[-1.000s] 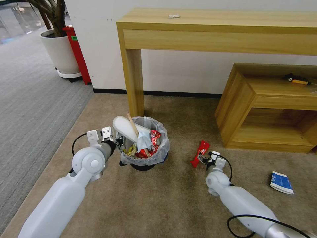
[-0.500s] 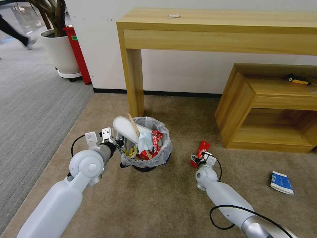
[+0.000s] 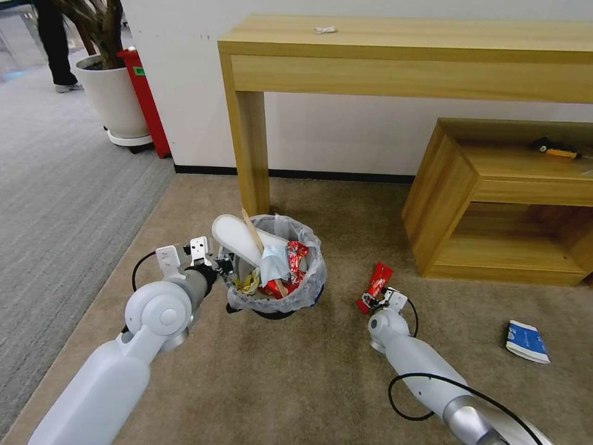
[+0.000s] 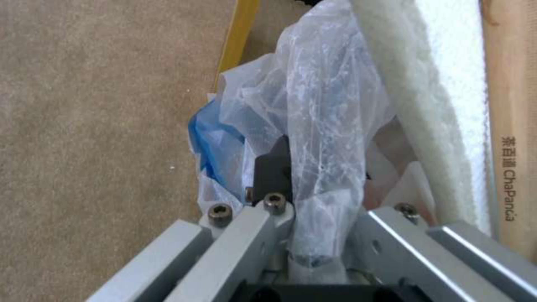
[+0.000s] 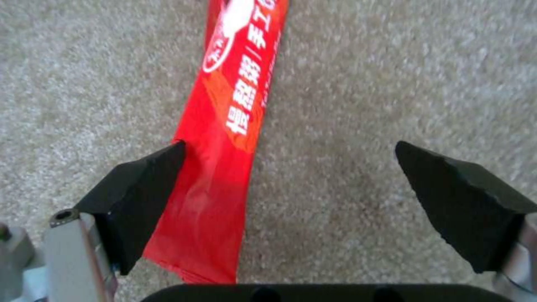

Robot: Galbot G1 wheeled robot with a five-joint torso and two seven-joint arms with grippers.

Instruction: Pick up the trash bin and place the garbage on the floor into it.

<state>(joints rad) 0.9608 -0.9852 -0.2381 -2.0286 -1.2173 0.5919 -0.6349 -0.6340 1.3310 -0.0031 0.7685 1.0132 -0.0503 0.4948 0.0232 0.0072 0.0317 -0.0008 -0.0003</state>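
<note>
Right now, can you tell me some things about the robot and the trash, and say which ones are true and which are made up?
1. The left gripper is clamped on the rim of the trash bin. True.
2. The right gripper is squeezing the red wrapper. False: its fingers are spread open, with the wrapper lying on the floor between them, close to one finger.
3. A white slipper sticks out of the bin. True.
4. The blue-white carton is already in the bin. False: it lies on the carpet, off to the robot's right.
5. The bin is empty. False: it holds a slipper, a wooden stick and wrappers.
</note>
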